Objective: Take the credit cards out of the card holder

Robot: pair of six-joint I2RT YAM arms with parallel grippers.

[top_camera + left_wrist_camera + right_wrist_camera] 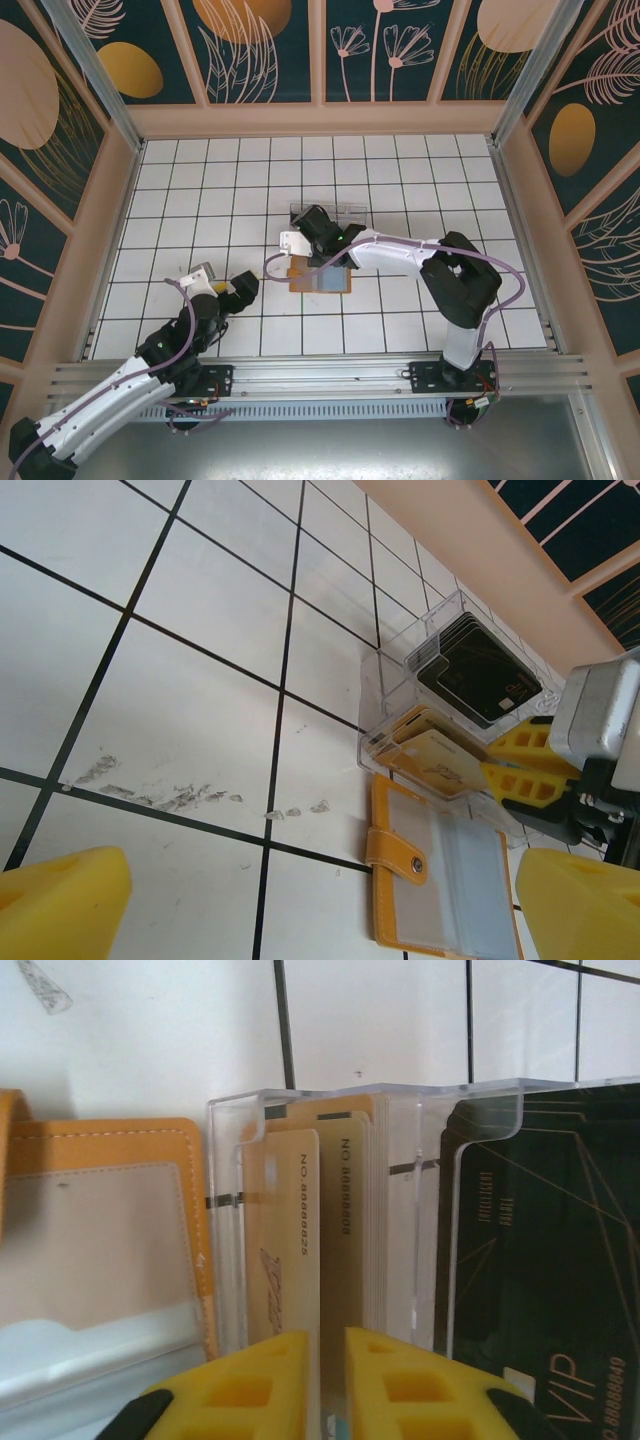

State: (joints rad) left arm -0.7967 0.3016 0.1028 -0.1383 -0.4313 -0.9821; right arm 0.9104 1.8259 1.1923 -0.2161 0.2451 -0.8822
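Our right end effector [332, 1348] hangs over the clear tray [385, 685], its yellow fingers [240, 1390] a narrow slit apart above the upright gold cards [285, 1250] in one compartment; we cannot tell whether they pinch a card or merely straddle it. We see black cards [480, 675] standing in the compartment next to the gold ones. Our left end effector [320, 890] is spread wide and holds nothing, low over the white tiled worktop [200, 190], to the left of the card holder [450, 880] and apart from it. We find the card holder lying open and flat near the worktop's middle, just beside the tray on the side nearer the arms, its tan border and snap tab [397, 857] up and its pale pocket panels showing; the right arm [400, 250] reaches over it. Whether any card sits in its pockets we cannot tell
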